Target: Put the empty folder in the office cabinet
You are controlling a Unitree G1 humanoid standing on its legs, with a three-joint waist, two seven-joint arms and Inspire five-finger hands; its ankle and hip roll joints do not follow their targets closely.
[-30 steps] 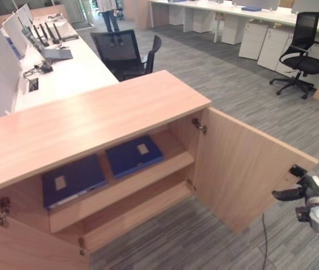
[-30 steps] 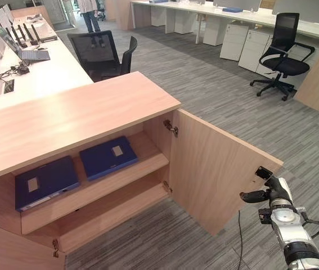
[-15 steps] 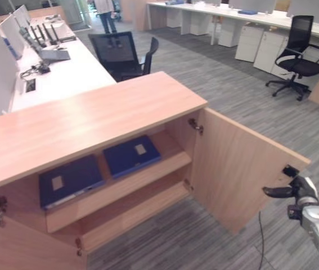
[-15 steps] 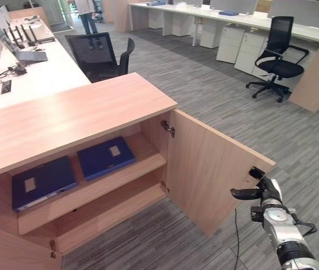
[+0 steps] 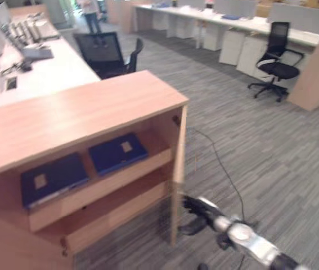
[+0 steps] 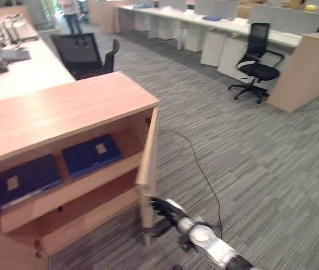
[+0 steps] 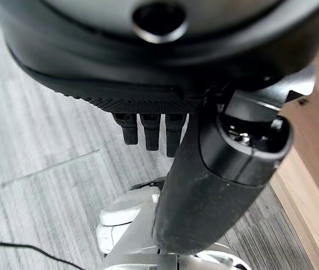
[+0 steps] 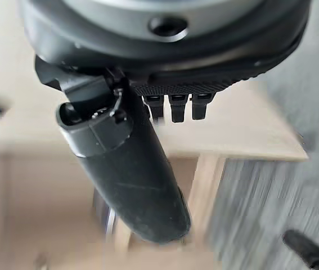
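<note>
- Since the frame a second before, my right hand (image 6: pixel 162 209) had swung from out at the far right to the cabinet door's (image 6: pixel 148 169) free edge, and the door stood edge-on to me instead of wide open.
- My right hand sat low against that edge, thumb stuck out to the side; in the right wrist view (image 8: pixel 173 107) the fingers pointed straight out and the thumb lay long, nothing between them. Relaxed, grasping nothing. Whether the fingers touched the door I could not tell.
- Office cabinet (image 6: pixel 63 112): light wood, flat top, front open to me, one shelf (image 6: pixel 63 188) across the middle.
- Two dark blue folders lay flat on the shelf, side by side and apart: the left folder (image 6: pixel 24 180) toward the left end, the right folder (image 6: pixel 91 155) just inside the door. Each carried a pale label patch.
- Lower compartment beneath the shelf showed bare wood.
- My left hand (image 7: pixel 148 132) showed in its wrist view over grey carpet, fingers short and straight, thumb forward, holding nothing.
- Behind the cabinet: a white desk (image 5: pixel 52 67) with screens, a black office chair (image 5: pixel 106 53) at it.
- Further off to the right, a second black chair (image 6: pixel 255 62) by a row of white desks (image 6: pixel 204 22).
- A person (image 6: pixel 69 11) stood at the far end of the aisle.
</note>
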